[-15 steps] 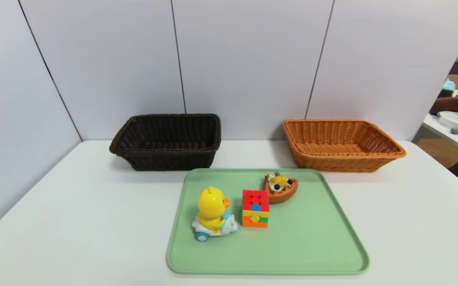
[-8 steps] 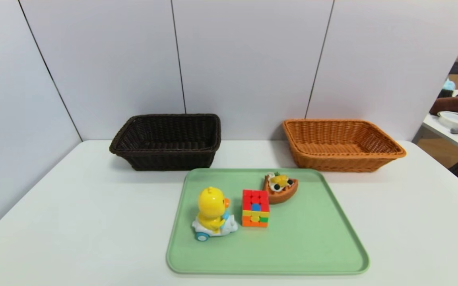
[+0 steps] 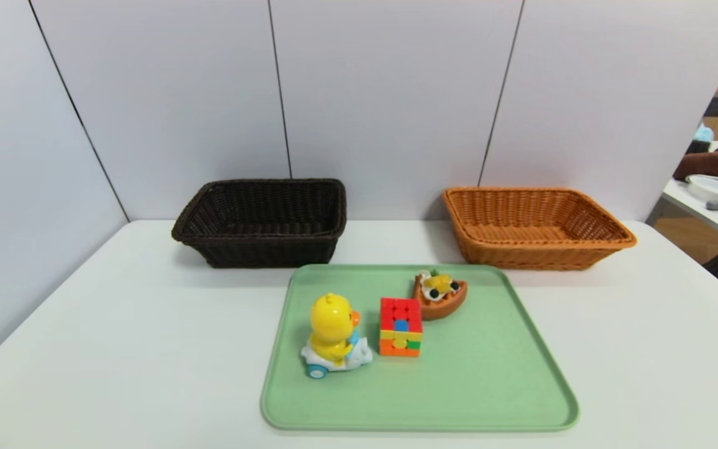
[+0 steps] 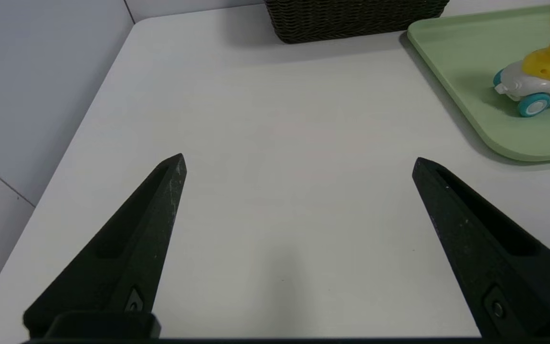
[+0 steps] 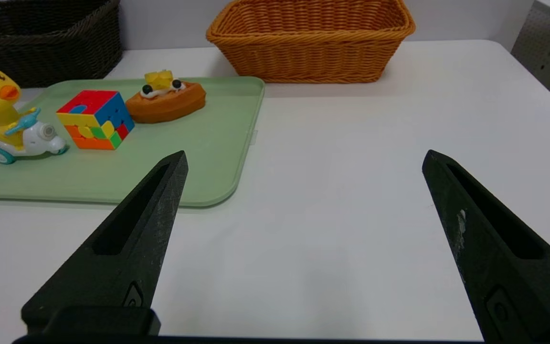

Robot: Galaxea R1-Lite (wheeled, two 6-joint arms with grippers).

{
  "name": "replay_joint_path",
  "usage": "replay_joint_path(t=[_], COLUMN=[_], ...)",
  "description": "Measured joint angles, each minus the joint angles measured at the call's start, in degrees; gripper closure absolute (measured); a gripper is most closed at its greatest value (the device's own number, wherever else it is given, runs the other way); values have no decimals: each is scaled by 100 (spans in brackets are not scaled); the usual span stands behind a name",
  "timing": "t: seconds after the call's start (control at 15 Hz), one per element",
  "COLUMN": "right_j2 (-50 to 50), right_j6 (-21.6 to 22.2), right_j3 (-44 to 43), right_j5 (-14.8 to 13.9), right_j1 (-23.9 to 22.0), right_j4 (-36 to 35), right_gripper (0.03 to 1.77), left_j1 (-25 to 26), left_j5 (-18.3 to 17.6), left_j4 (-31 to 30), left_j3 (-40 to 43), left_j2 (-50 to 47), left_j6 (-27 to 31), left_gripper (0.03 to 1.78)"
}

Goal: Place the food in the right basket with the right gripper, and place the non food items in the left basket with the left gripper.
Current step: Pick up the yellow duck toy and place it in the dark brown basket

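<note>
On the green tray [image 3: 490, 386] stand a yellow duck on a white scooter [image 3: 334, 337], a multicoloured cube [image 3: 401, 327] and the food, a brown boat-shaped pastry [image 3: 439, 293]. Behind the tray sit the dark brown left basket [image 3: 262, 221] and the orange right basket [image 3: 533, 227], both empty. Neither gripper shows in the head view. My left gripper [image 4: 299, 160] hovers open over bare table, with the duck [image 4: 537, 71] off to one side. My right gripper [image 5: 305, 157] is open too, over the table beside the tray [image 5: 208, 157], with the pastry [image 5: 166, 100] and cube [image 5: 96, 119] farther off.
The white table [image 3: 116, 349] is walled by grey panels at the back and left. Another table with clutter [image 3: 717, 199] stands beyond the right edge.
</note>
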Motion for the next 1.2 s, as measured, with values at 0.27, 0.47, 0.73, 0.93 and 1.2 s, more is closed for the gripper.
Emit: replay_joint_path(t=[0.27, 0.47, 0.73, 0.93, 1.2], right_j2=[1067, 1855, 2955, 3586, 4159], right_j6=[72, 83, 67, 37, 34], right_j3=[-441, -730, -1069, -1265, -1312], right_j5=[59, 196, 468, 562, 584], right_j1=[286, 383, 413, 413, 411], right_j4=[26, -9, -74, -129, -286], right_gripper=[10, 10, 10, 10, 10], left_j1=[0, -2, -15, -24, -129], left_j5=[-563, -1086, -1335, -1751, -2013], left_j4=[-5, -11, -33, -166, -572], left_j3=[-959, -1704, -2150, -2244, -2241], left_j2=[1470, 2566, 3674, 4245, 4986], left_j6=[-250, -291, -278, -254, -110], left_gripper=[12, 12, 12, 12, 12])
